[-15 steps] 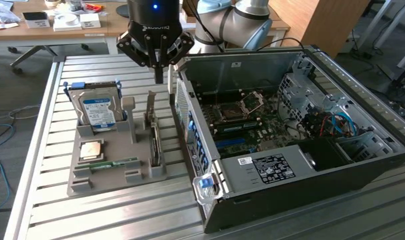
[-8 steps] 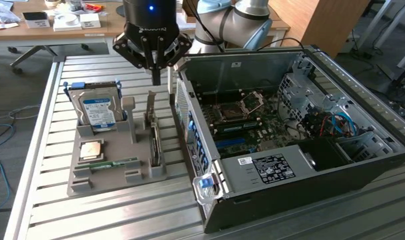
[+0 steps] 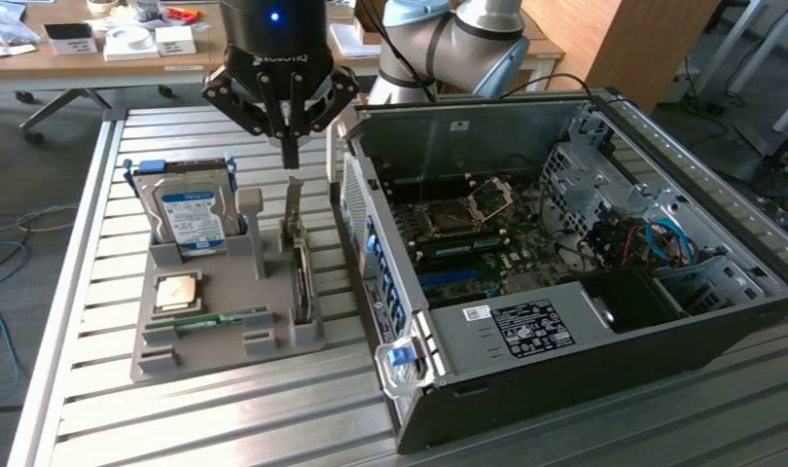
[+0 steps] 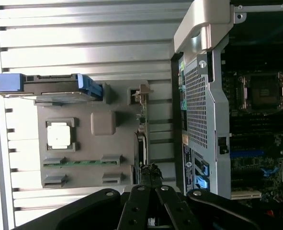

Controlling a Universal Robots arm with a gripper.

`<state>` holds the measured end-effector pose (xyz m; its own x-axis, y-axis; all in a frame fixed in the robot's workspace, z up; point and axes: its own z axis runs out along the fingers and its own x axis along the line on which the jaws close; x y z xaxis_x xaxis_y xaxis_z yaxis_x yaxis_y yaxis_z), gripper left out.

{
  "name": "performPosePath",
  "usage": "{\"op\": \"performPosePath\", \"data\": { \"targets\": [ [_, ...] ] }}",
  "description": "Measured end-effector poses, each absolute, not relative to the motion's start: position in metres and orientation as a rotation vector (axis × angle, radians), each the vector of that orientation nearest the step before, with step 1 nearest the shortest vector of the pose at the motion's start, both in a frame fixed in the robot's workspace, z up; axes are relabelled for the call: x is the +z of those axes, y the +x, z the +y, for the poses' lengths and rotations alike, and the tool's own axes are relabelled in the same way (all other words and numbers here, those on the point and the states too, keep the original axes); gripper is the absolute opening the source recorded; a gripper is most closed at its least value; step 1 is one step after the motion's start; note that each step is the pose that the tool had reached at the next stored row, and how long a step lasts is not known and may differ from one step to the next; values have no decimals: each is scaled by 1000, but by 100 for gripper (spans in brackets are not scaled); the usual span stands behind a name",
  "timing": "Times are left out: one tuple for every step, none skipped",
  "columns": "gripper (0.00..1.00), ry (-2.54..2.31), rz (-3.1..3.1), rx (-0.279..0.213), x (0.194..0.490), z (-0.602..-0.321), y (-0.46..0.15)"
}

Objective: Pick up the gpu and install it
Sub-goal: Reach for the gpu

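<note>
Gripper [image 3: 290, 158] above thin, upright, dark gpu [image 3: 300, 277]

gpu [image 3: 300, 282] btm hidden in tray [image 3: 212, 345] slot — PC case [image 4: 203, 96] cropped, label [image 3: 530, 328] txt too small

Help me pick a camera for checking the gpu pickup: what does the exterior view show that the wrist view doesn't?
Exterior view adds: the arm, the desk behind, the label face of the hard drive, and the power supply and cables inside the case.
Wrist view adds: a look down along the top edge of the gpu, with the shut claw over it.
Shared: tray, hard drive, CPU, memory stick, gpu, claw, motherboard.
</note>
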<state>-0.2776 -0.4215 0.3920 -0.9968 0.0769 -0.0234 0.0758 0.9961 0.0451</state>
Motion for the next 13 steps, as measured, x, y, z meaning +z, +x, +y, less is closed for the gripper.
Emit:
{"op": "performPosePath", "data": {
  "targets": [
    [11,119,3114,69,392,-421,-279],
    [11,119,3114,69,392,-422,-280],
    [11,119,3114,69,392,-422,-280],
    [11,119,3114,69,392,-423,-280],
    [11,119,3114,69,392,-424,-280],
    [11,119,3114,69,392,-426,-280],
    [11,119,3114,69,392,-427,-280],
    [11,119,3114,69,392,-428,-280],
    [11,119,3113,69,392,-429,-281],
    [11,119,3114,69,392,-431,-281],
    [11,119,3114,69,392,-432,-281],
    [11,119,3113,69,392,-432,-282],
    [11,119,3113,69,392,-432,-283]
  ]
}}
